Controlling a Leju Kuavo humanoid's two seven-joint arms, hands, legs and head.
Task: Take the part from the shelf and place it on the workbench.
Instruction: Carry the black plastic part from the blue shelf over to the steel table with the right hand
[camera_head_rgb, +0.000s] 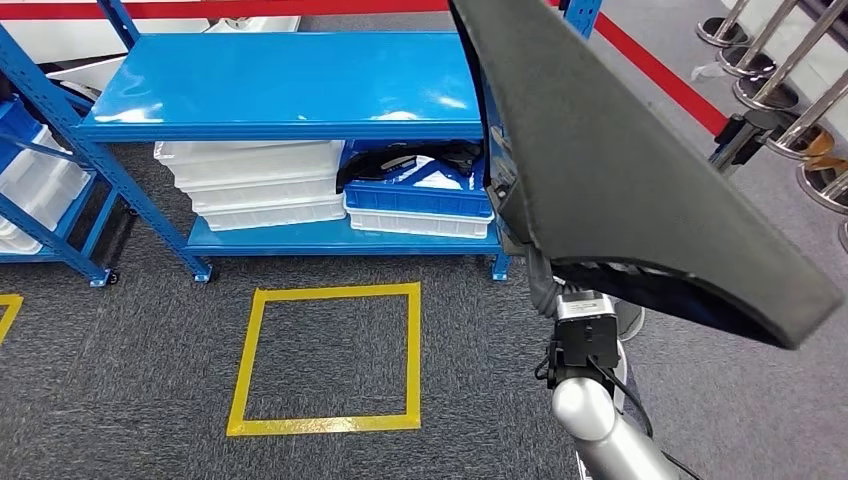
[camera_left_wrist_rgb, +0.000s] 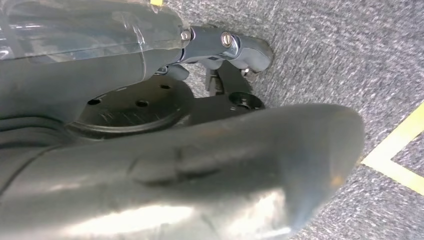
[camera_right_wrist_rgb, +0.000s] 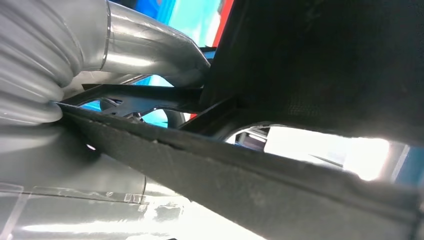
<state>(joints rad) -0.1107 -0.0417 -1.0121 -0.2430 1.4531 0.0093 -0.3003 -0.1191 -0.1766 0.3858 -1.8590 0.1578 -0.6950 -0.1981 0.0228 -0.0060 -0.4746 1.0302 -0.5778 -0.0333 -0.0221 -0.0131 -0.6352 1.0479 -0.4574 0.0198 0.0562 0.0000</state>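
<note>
The part (camera_head_rgb: 620, 150) is a large, flat, dark grey felt-like panel held up in the air at the right of the head view, in front of the blue shelf (camera_head_rgb: 280, 85). My right arm (camera_head_rgb: 590, 400) rises under it, and the panel hides the hand there. In the right wrist view my right hand (camera_right_wrist_rgb: 100, 55) grips the part (camera_right_wrist_rgb: 320, 60) by its edge, the grey thumb lying against it. My left hand (camera_left_wrist_rgb: 175, 165) hangs above the carpet with nothing in it, its dark fingers (camera_left_wrist_rgb: 235, 47) stretched out.
On the shelf's lower level stand a blue bin (camera_head_rgb: 415, 195) with black parts and stacked white trays (camera_head_rgb: 260, 180). A yellow taped square (camera_head_rgb: 330, 360) marks the carpet before the shelf. Metal stanchion bases (camera_head_rgb: 770, 70) stand at the back right beyond a red floor line.
</note>
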